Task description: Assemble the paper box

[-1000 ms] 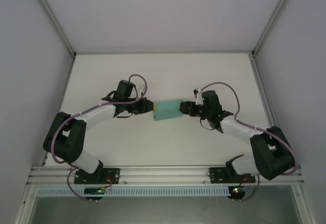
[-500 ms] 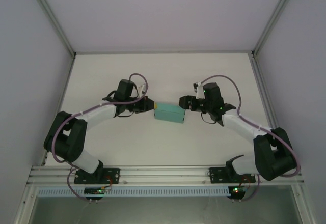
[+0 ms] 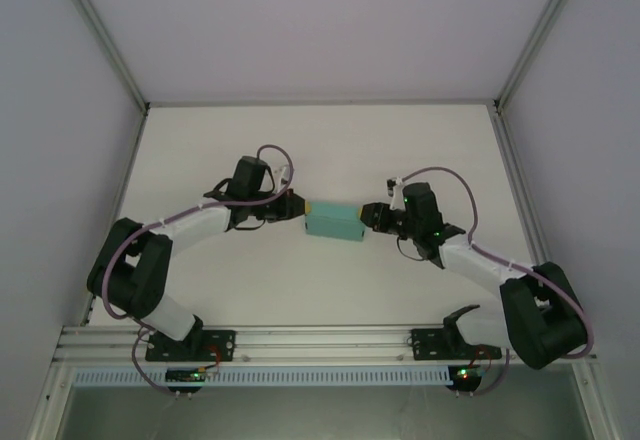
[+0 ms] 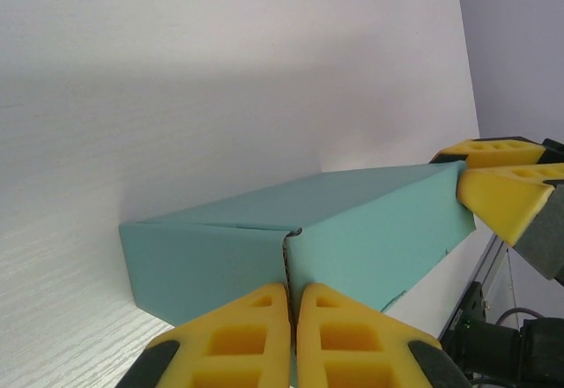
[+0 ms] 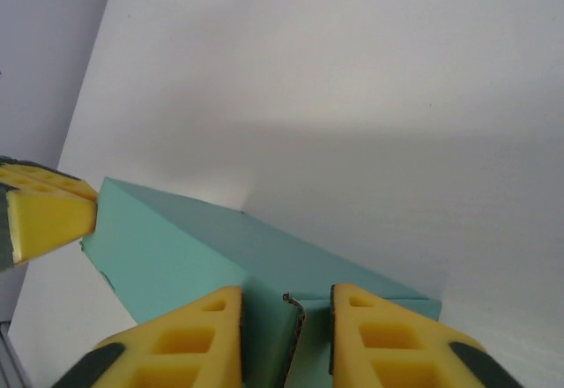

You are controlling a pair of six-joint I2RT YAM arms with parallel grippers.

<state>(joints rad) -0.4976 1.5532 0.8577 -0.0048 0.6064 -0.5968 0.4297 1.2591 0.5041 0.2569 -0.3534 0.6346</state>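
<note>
The paper box (image 3: 334,222) is a small teal closed carton lying on the white table between both arms. My left gripper (image 3: 300,209) is at its left end. In the left wrist view its yellow fingertips (image 4: 293,295) are pressed together on the thin board edge at the box's (image 4: 379,220) corner seam. My right gripper (image 3: 366,216) is at the right end. Seen from the right wrist, its jaws (image 5: 286,304) stand apart and straddle a raised flap edge of the box (image 5: 167,238), with gaps on both sides.
The white table (image 3: 320,150) is walled in by a metal frame, with posts at the back corners and a rail (image 3: 320,340) at the near edge. The arm bases sit on that rail. Open tabletop lies behind and in front of the box.
My right gripper moved level to the box's right end and its jaws narrowed. The box turned from tilted to nearly level. The left gripper stayed at the left end and closed slightly.
</note>
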